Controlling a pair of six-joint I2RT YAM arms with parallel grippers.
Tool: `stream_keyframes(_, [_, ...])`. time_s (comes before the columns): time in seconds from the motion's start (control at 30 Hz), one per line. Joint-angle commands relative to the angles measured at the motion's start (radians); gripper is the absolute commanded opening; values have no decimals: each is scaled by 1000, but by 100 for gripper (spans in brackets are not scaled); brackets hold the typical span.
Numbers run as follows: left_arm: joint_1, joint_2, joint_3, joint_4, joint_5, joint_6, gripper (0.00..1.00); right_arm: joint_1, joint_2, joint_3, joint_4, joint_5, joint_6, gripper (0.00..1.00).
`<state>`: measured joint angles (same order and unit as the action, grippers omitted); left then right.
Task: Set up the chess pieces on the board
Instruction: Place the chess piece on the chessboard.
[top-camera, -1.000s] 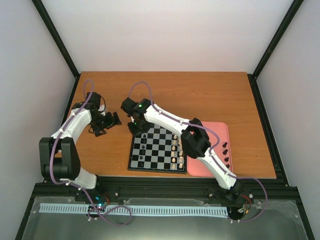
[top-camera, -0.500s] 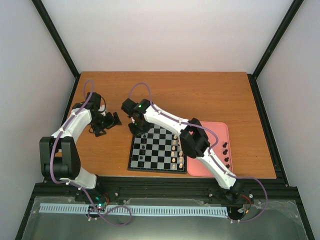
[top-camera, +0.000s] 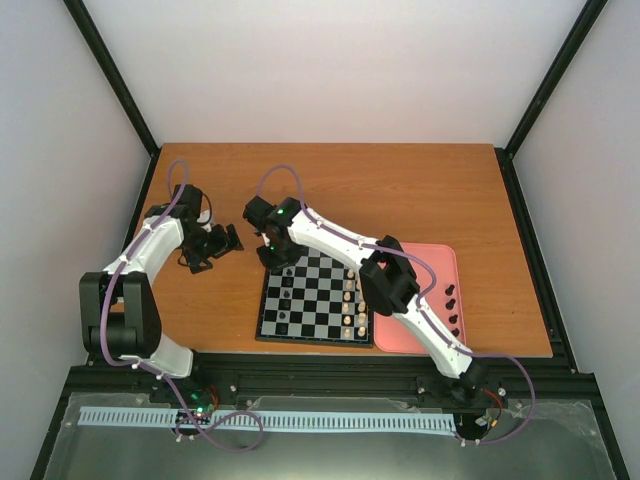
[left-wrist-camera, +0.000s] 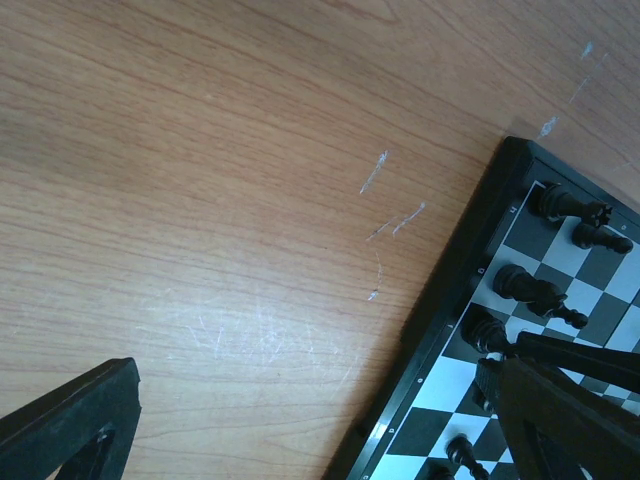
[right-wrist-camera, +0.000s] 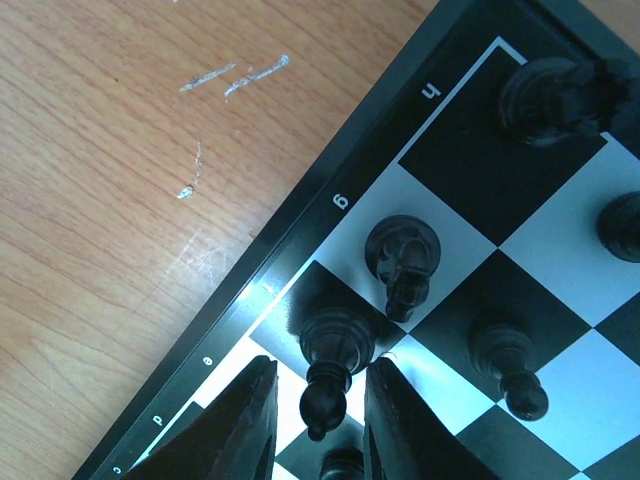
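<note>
One wooden table (top-camera: 400, 190), with the board (top-camera: 312, 300) near its front edge and a pink tray (top-camera: 440, 262) just beside it on the right. The left gripper (top-camera: 208, 248) hangs over bare wood left of the board, jaws wide apart. The right gripper (top-camera: 272, 260) is at the board's far-left corner, jaws apart around a black piece (right-wrist-camera: 328, 345) on a dark edge square. Other black chess pieces (left-wrist-camera: 530, 285) stand along that side, and a few sit on the tray.
</note>
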<state>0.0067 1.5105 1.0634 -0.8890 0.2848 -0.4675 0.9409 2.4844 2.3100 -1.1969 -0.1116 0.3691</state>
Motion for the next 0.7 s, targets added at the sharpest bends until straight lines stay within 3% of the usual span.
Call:
stream_keyframes(0.0, [4, 10, 34, 7, 10, 7, 100, -5, -66, 19, -11, -15, -19, 28])
stream_keyframes(0.4, [3, 3, 37, -2, 12, 8, 100, -6, -293, -56, -74, 67, 0, 38])
stream_keyframes(0.57, [3, 0, 33, -1, 18, 9, 100, -72, -502, -295, -81, 131, 51, 44])
stream_keyframes(0.67, [3, 2, 38, -4, 20, 10, 100, -182, -667, -550, -43, 137, 96, 46])
